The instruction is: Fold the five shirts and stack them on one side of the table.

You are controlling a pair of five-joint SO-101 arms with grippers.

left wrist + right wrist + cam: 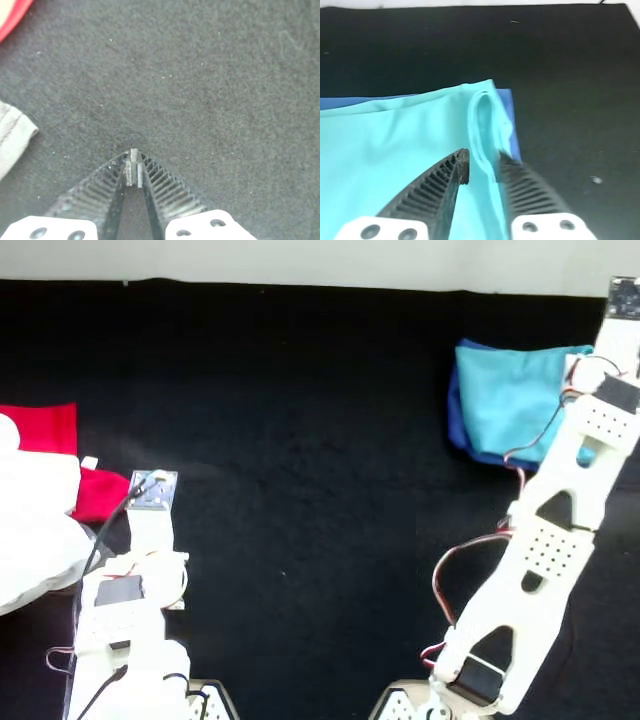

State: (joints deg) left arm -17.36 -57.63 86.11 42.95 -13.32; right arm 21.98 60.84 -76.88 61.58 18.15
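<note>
A folded light blue shirt (510, 395) lies on a dark blue shirt (456, 415) at the table's far right. The right arm (560, 530) stretches over that stack. My right gripper (483, 161) is open, its fingers on either side of a raised fold of the light blue shirt (395, 145); the dark blue shirt (506, 100) peeks out beneath. A red shirt (45, 428) and a white shirt (30, 530) lie bunched at the left edge. My left gripper (134, 167) is shut and empty over bare black cloth, near the white shirt's hem (12, 135).
Black cloth (300, 420) covers the table, with open room across the middle. The left arm's base (125, 640) sits at the near left beside the bunched shirts. A pale wall strip (300, 260) runs along the far edge.
</note>
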